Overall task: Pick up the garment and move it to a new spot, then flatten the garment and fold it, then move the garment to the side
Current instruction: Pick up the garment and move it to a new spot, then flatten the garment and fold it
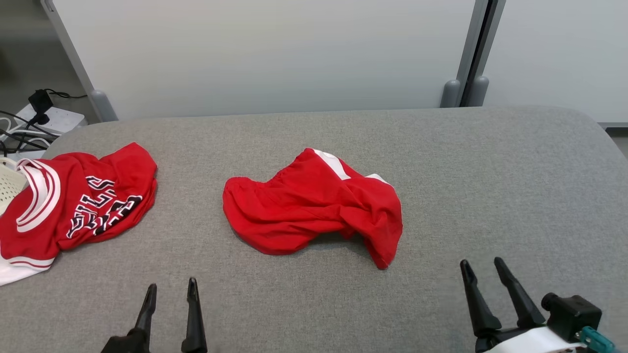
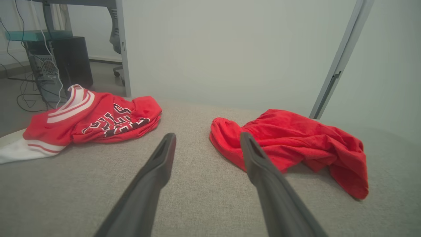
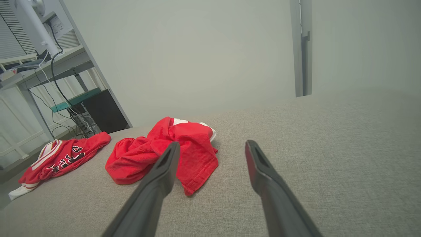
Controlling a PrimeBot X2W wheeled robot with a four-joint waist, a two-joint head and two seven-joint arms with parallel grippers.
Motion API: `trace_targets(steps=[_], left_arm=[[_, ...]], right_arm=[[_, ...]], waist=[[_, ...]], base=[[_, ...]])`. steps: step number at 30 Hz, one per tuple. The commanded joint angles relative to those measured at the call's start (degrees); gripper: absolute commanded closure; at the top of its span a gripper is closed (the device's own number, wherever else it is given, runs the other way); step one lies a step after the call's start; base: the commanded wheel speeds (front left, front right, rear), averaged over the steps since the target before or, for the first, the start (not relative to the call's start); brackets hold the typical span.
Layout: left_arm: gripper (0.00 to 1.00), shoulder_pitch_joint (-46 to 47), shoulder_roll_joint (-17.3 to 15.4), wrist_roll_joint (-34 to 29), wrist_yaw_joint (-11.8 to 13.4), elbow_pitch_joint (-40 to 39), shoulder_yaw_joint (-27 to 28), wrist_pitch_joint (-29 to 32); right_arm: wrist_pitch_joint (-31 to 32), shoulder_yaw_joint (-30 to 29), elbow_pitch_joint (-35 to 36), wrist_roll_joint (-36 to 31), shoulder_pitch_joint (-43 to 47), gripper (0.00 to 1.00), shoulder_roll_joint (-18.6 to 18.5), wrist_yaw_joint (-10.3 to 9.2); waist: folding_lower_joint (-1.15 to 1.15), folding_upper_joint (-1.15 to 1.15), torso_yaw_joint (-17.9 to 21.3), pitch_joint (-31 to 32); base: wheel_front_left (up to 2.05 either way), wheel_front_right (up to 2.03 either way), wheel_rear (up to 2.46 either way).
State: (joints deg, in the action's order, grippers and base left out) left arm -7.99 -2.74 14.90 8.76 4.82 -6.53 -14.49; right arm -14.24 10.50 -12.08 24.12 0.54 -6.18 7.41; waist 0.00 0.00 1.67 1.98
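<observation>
The red shorts lie crumpled near the middle of the grey cloth-covered table, a loose heap of soft folds in plain red fabric. A white stripe and a small white patch show along the far edge. A gathered, elastic-looking hem runs along the upper left side, and a shadow sits under the raised fold at the near edge. The heap's long axis runs across the table from left to right, slanting towards the robot at its right end, where a narrow tip of cloth points down towards the near right. Both pairs of jaws stand spread wide with nothing between them, low over the near part of the table and clear of the cloth. The shorts lie beyond and between them: the left jaws sit off the near left of the heap, well apart from it, and the right jaws sit off the near right, nearer the pointed tip. A red jersey with white trim and lettering lies at the table's left edge, apart from the shorts.
</observation>
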Motion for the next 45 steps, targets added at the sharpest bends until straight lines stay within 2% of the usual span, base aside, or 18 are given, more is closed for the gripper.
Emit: trace_targets(steps=[1,20,28,33,40,45], left_arm=[[0.00,1.0,-0.2,1.0,0.6,-1.1,1.5,-0.5],[0.00,1.4,-0.1,0.9,0.9,1.0,2.2,-0.5],[0.00,2.6,-0.1,1.0,0.7,1.6,1.1,-0.5],[0.00,4.2,-0.1,1.1,0.6,1.2,-0.4,-0.5],[0.00,6.2,-0.1,2.0,0.7,0.8,-3.2,-0.5],[0.00,7.9,-0.1,2.9,1.2,0.5,-5.1,-0.5]], right_arm=[[-0.8,1.8,1.0,-0.5,-0.9,0.00,-0.4,0.08],[-0.8,2.3,-0.2,0.5,-0.4,0.00,0.2,0.08],[-0.8,5.2,-3.1,0.7,-2.5,0.00,0.1,0.08],[-0.8,8.0,-8.2,0.1,-6.5,0.00,-0.1,0.08],[-0.8,11.9,-20.8,0.3,-15.8,0.00,0.8,0.08],[-0.8,14.5,-27.2,-0.1,-23.1,0.00,1.7,0.08]], waist=[[0.00,0.00,0.0,0.2],[0.00,0.00,0.0,0.9],[0.00,0.00,-1.0,0.7],[0.00,0.00,-2.4,-0.7],[0.00,0.00,-4.5,-3.1],[0.00,0.00,-6.2,-6.0]], base=[[0.00,0.00,0.00],[0.00,0.00,0.00],[0.00,0.00,0.00],[0.00,0.00,0.00],[0.00,0.00,0.00],[0.00,0.00,0.00]])
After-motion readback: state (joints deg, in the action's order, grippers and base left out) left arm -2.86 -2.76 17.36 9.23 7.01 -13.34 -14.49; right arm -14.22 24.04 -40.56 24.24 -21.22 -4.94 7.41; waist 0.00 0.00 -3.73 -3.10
